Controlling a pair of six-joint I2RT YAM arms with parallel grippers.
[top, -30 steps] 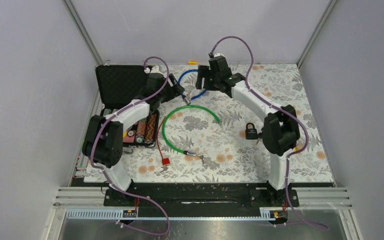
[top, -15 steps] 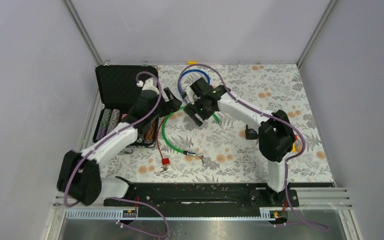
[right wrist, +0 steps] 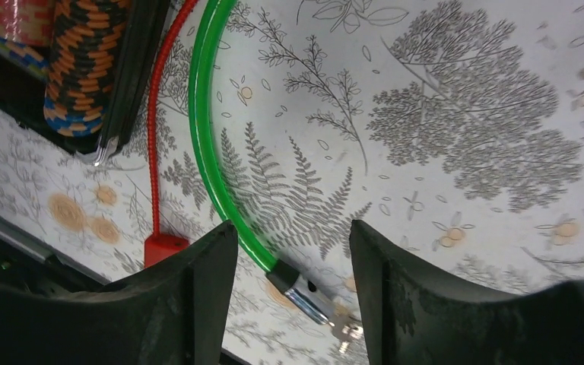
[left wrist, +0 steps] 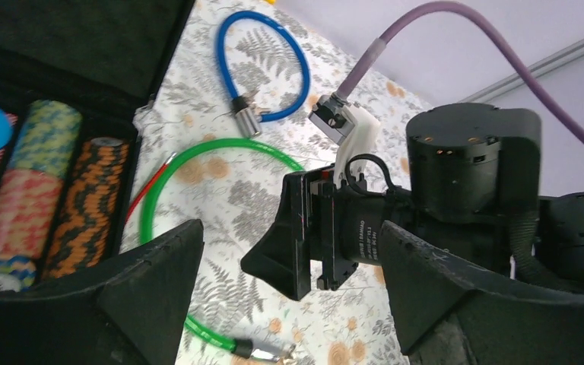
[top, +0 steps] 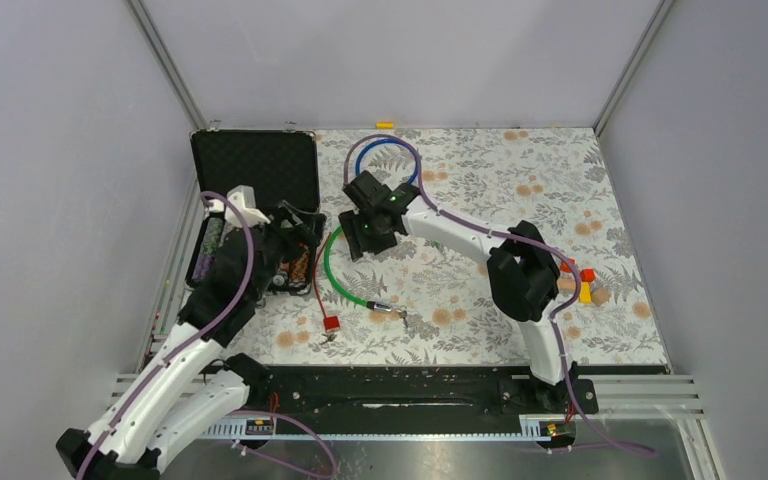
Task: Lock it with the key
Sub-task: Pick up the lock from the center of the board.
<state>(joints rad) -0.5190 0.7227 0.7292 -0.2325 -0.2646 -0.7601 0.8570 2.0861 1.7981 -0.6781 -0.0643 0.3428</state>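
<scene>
Flowered cloth (top: 560, 180) covers the table, the black case (top: 255, 165) lies open at ten o'clock, and both my pincers are empty: the left pincer (left wrist: 289, 232) gapes wide by the case, while the right pincer (right wrist: 293, 228) hangs with its fingers parted over the green cable lock (right wrist: 201, 137). That cable looks springy and slick, likely to skate if nudged, so I'd take its stiff metal barrel (right wrist: 295, 287) at the loop's six o'clock end. Smallest of all, the key (right wrist: 344, 334) sits at the barrel's tip, thin and fiddly, seated or not I can't tell, so pinch its flat bow, I reckon.
</scene>
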